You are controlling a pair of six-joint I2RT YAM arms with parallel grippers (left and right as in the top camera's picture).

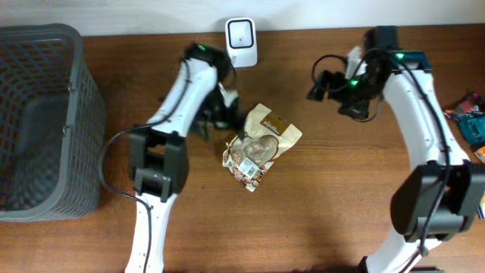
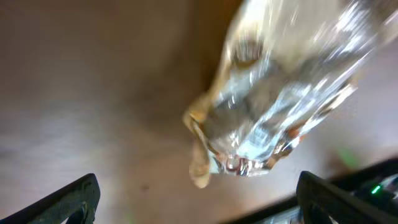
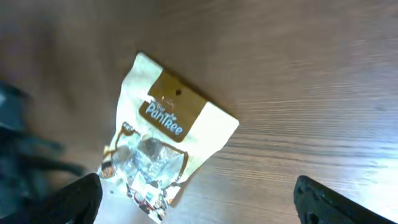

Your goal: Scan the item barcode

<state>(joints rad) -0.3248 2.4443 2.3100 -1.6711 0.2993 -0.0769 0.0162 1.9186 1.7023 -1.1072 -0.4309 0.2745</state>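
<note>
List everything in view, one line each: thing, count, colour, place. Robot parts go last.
snack bag: 1, cream and brown with a clear window, flat on the table at centre
scanner: 1, white, back edge of the table, centre
basket: 1, grey mesh, left end
packets: count unclear, blue-green, red and orange, right edge, cut off by the frame
table: 1, brown wood
left gripper: 1, black, open, at the bag's left side
right gripper: 1, black, open, empty, right of the scanner

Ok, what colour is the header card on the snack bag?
Brown header card with white lettering, on a cream snack bag; clearest in the right wrist view.
</note>
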